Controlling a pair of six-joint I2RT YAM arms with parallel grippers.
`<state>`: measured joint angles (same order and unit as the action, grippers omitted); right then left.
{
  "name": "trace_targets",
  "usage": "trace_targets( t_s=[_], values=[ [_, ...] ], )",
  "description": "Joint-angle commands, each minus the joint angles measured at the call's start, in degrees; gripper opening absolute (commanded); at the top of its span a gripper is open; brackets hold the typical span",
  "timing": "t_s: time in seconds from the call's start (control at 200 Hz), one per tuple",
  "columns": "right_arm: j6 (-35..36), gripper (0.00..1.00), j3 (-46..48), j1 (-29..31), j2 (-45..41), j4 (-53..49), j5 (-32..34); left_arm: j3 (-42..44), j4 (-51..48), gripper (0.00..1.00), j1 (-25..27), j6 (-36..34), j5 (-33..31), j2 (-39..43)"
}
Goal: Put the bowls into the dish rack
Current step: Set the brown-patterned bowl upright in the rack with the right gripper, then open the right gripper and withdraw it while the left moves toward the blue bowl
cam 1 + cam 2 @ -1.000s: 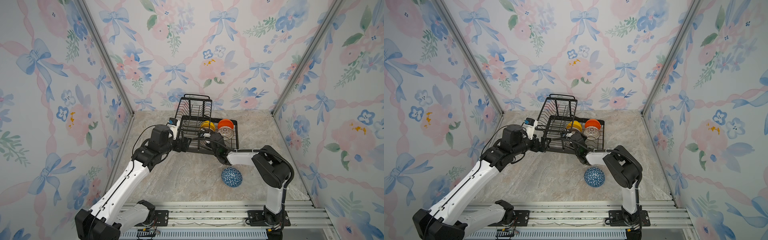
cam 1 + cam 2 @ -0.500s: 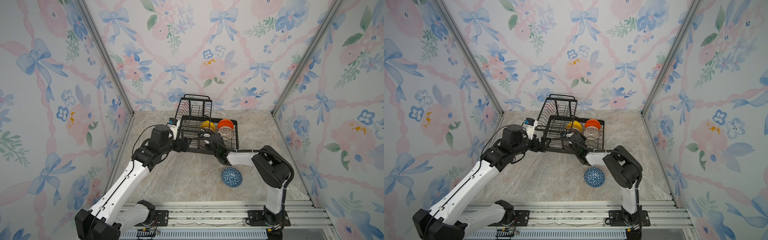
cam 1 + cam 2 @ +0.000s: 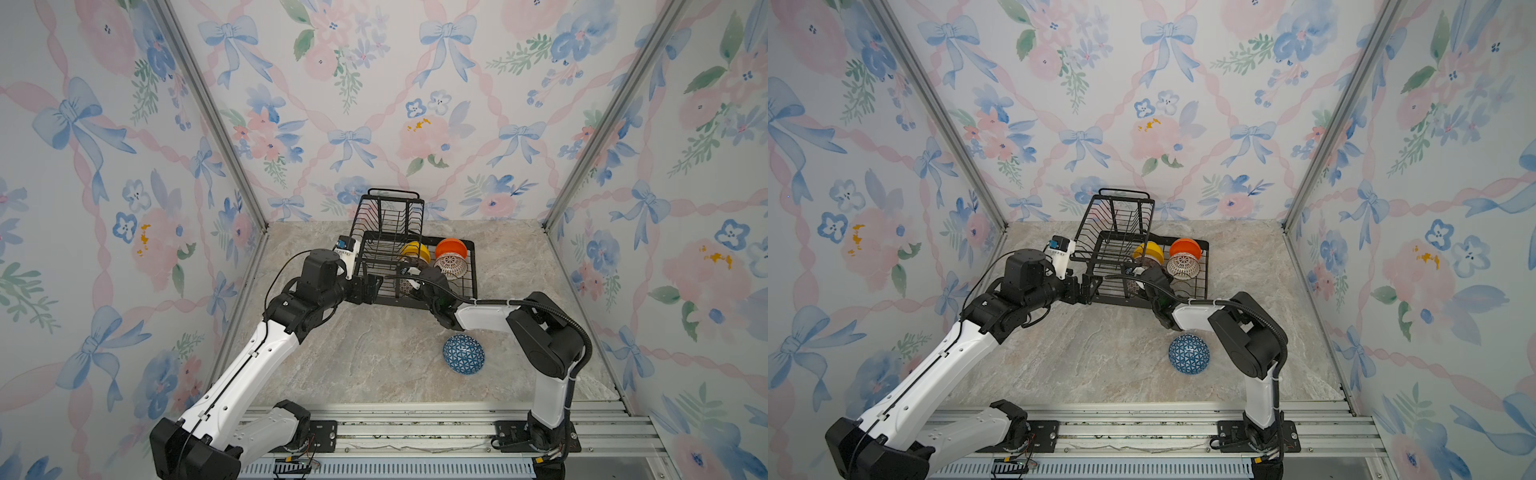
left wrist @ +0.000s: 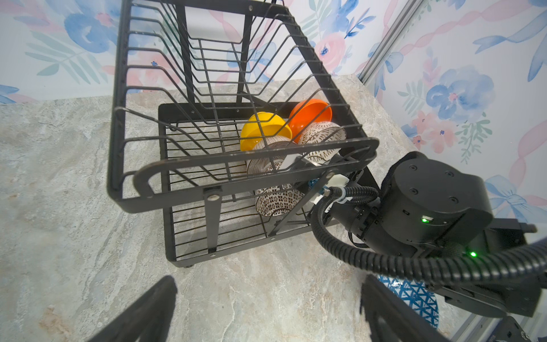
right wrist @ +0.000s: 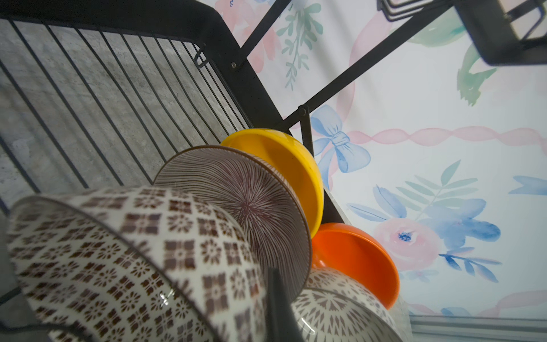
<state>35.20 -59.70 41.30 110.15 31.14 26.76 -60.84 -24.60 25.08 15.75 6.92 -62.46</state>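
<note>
The black wire dish rack stands at the back of the table. Its lower tray holds a yellow bowl, an orange bowl, a lattice bowl, a striped bowl and a mosaic bowl. My right gripper reaches into the tray, shut on the mosaic bowl's rim; one dark finger shows against the bowl. My left gripper hovers open and empty by the rack's front left corner. A blue bowl lies upside down on the table under the right arm.
The rack's raised upper basket holds nothing. Floral walls close in the marble table on three sides. A metal rail with both arm bases runs along the front edge.
</note>
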Motion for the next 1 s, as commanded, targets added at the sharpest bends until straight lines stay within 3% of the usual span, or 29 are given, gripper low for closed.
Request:
trace_targets(
  t_s=[0.0,0.24,0.45,0.7,0.995],
  values=[
    [-2.74,0.02,1.41,0.38,-2.78,-5.08,-5.18,0.9,-0.71,0.98,-0.4,1.21,0.47,-0.21],
    [-3.89,0.05,1.49,0.08,-3.53,-7.04,-7.28,1.15,-0.71,0.98,-0.35,1.3,0.38,0.05],
    [-4.34,0.2,0.66,-0.17,-3.51,-9.09,-8.4,1.17,-0.7,0.98,-0.39,1.37,0.25,-0.03],
    [-3.96,0.27,0.3,-0.26,-3.8,-9.66,-8.04,1.09,-0.71,0.98,-0.47,1.3,0.34,-0.47],
    [-3.57,0.46,0.29,-0.52,-6.18,-11.33,-7.87,1.12,-0.7,0.98,-0.41,1.3,0.27,-0.47]
  ],
)
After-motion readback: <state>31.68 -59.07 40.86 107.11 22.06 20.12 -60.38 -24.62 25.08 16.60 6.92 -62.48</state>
